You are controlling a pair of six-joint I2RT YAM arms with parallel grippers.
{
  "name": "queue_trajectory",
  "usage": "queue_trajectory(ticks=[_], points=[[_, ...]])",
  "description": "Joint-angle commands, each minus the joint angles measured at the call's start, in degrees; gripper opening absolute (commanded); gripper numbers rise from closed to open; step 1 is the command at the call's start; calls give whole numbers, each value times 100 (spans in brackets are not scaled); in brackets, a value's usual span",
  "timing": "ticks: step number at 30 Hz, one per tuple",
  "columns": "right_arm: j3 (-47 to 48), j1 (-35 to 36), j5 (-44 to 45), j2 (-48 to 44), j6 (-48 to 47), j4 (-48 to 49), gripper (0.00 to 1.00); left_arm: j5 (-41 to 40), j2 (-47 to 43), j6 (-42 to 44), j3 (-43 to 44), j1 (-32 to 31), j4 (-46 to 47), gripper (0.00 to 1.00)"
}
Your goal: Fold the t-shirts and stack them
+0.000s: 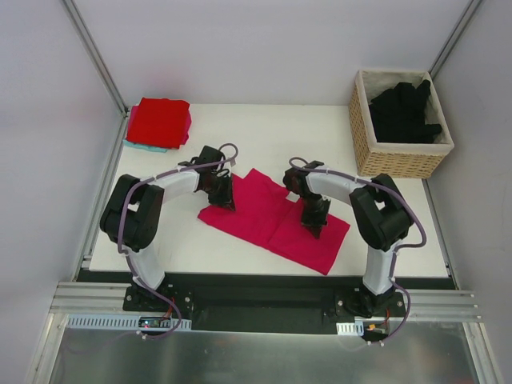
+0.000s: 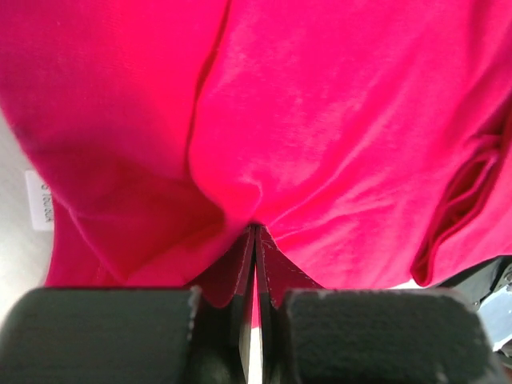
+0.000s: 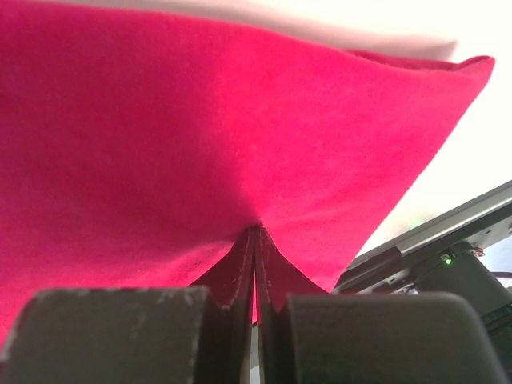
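Magenta t-shirt [image 1: 276, 218] lies mid-table [image 1: 264, 132], running diag. from the left toward the near right, w/ a fold line across its centre. Left gripper [image 1: 228, 204] is down on the shirt's left end. Right gripper [image 1: 316, 228] is down on the right half, about midway between the far and near edges.

Left wrist view: fingers [image 2: 276, 272] pressed together, pinching a tuck of magenta cloth at the tips; fabric puckers up from the pinch. A small white label [image 2: 39, 200] shows at the shirt's edge, text too small to read.

Right wrist view: same, fingers [image 3: 232, 272] closed tight on a tuck of magenta cloth.

Red t-shirt [image 1: 160, 120] sits folded at the far-left corner, atop a teal cloth [image 1: 144, 146] that peeks out at its near edge. Black t-shirts [image 1: 404, 108] are heaped in the wicker basket [image 1: 384, 160] at far right.
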Motion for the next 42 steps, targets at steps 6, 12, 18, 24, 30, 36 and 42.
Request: queue_trajectory(ticks=[6,12,18,24,30,36,42], points=[[658,-237,61,460,-269,-233,1,34,-11,-127,-250,-70,8,0],[1341,-649,113,829,-654,-259,1,121,-336,-435,-689,-70,-536,0],[2678,-1053,-44,1654,-1270,-321,1,630,-855,-488,-1068,-88,-1037,0],[4804,-1168,-615,2796,-1973,-409,1,1123,-952,-619,-1165,-289,-1196,0],[5852,-1177,-1652,3509,-2212,-102,1,1185,-233,-734,-630,-868,-1179,0],[5668,-1169,-3128,3563,-2063,1155,1,1211,488,-901,179,-1458,-1108,0],[6046,-1151,-3788,3792,-2071,1840,1,1158,998,-1112,347,-1837,-688,0]])
